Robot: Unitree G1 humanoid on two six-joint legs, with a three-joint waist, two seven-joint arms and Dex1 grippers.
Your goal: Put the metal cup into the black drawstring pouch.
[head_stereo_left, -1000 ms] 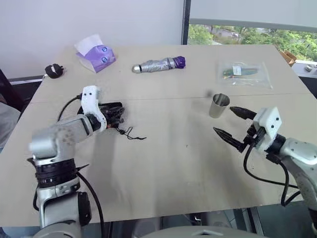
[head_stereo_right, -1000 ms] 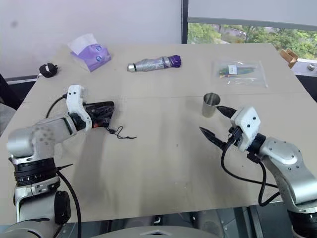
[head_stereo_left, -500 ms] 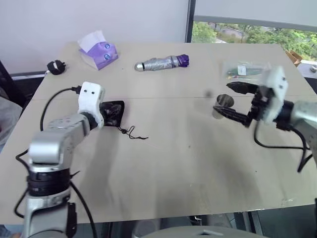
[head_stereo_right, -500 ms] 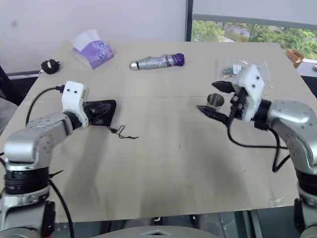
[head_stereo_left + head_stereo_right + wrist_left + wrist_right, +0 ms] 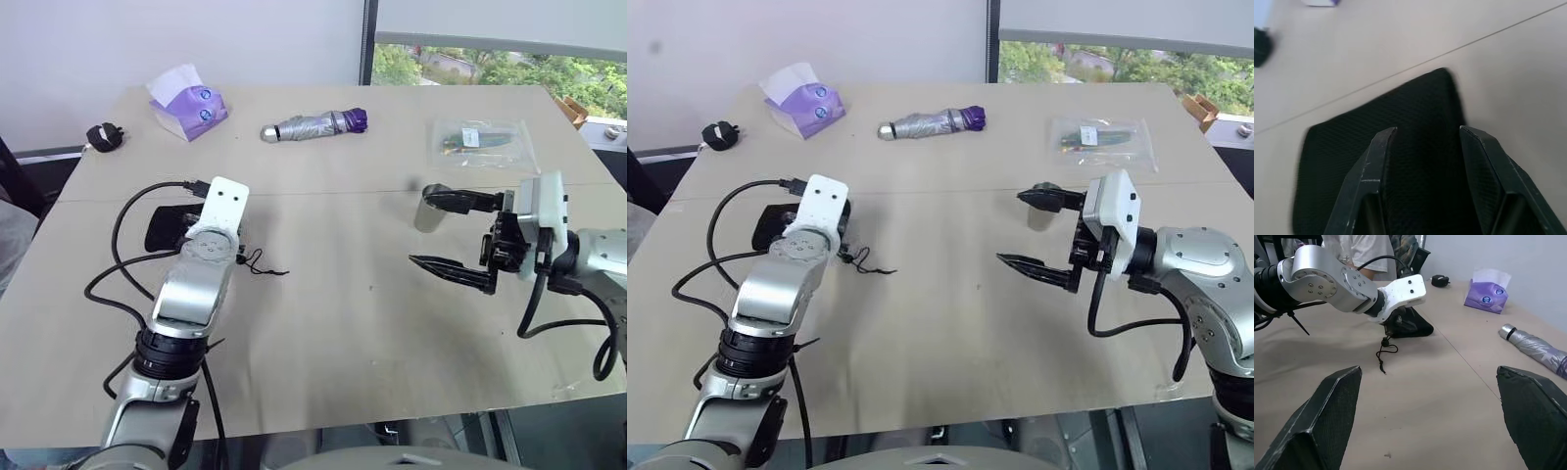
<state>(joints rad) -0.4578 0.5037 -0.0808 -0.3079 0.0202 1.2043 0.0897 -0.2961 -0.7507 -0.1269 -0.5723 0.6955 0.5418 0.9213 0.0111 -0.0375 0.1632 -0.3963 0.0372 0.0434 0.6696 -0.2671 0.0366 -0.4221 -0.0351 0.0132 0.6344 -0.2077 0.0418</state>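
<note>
Since a second ago the right gripper [image 5: 440, 231] has risen beside the cup [image 5: 427, 214], jaws spread wide, one finger crossing above its rim.

Left wrist view: the left gripper [image 5: 1426, 133] hangs over the pouch [image 5: 1415, 127], fingers parted, nothing pinched.

Right wrist view: the pouch's cord [image 5: 1385, 352] trails toward the camera.

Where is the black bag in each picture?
Left eye view: the black drawstring pouch lies flat at the table's left, partly behind the left arm.
Right eye view: same spot, left of centre.
Left wrist view: its black fabric spreads behind the left gripper.
Right wrist view: across the table, tucked under the other arm's white wrist.
Shared landmark: the table seam passing just behind the pouch.
</note>
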